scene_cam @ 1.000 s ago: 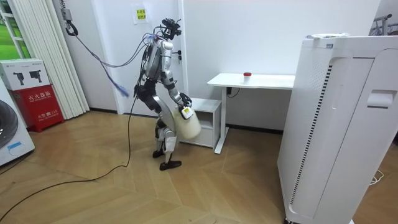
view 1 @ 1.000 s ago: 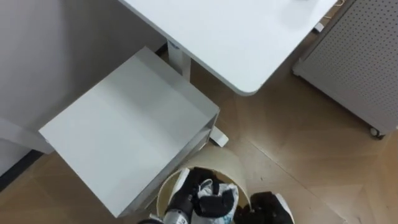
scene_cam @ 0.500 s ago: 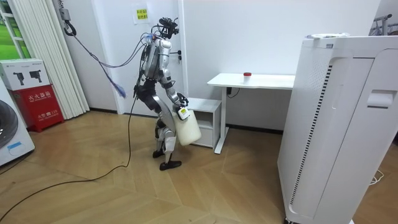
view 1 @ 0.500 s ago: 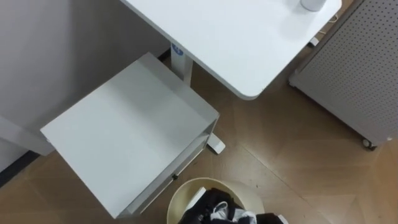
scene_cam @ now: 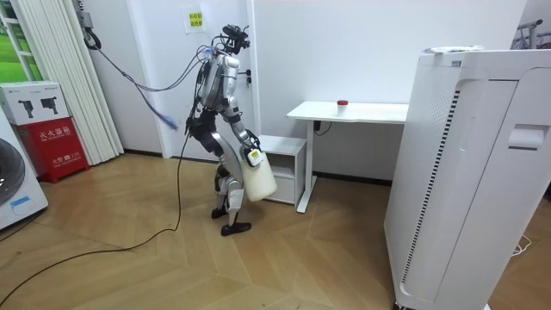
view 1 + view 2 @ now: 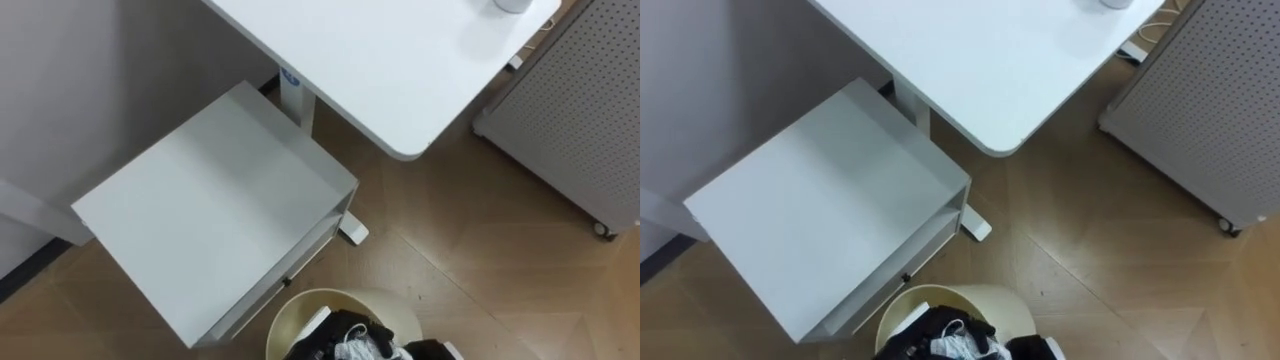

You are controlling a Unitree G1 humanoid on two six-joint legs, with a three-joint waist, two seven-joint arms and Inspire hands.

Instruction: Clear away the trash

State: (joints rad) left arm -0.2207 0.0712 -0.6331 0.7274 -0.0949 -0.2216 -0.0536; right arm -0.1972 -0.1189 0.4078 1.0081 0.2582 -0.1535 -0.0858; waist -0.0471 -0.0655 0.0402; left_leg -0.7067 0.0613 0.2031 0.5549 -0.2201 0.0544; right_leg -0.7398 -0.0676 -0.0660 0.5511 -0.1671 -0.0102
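The bin (image 6: pixel 345 296) hangs low in front of the robot. Its cream rim sits at the bottom of my eye views, just off the corner of the low white cabinet (image 6: pixel 215 225). A black robot hand, with white garbage (image 6: pixel 350 335), is at its mouth.

In the room view the bin (image 5: pixel 261 179) is off the floor (image 5: pixel 284 250), tilted and held against the robot's thigh. The right robot hand (image 5: pixel 251 157) is at its upper rim. That hand is nearly closed, but I cannot make out the left one's state.

The robot stands leaning forward, facing the cabinet, with the white tabletop (image 6: pixel 380 60) just beyond. A perforated white unit (image 6: pixel 570 110) on castors stands beside the tabletop.
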